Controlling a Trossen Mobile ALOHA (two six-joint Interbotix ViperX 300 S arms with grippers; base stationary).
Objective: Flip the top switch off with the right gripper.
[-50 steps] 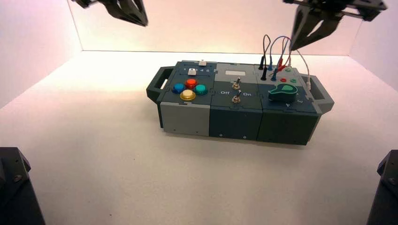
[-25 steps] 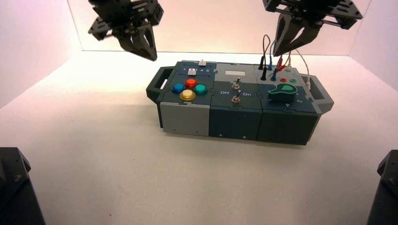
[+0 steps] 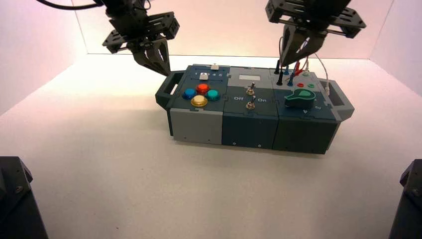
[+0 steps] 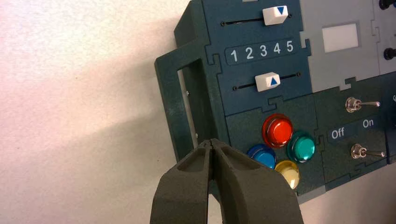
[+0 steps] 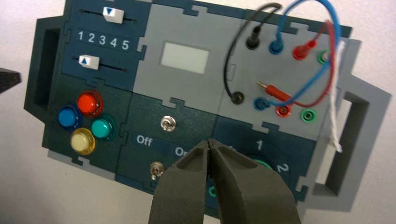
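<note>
Lower now, the right gripper (image 5: 209,145) hangs over the wired jack panel.

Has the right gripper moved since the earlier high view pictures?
Yes. Judged against the green knob, the right gripper has shifted toward the robot's left, now hanging above the box's wired part.
</note>
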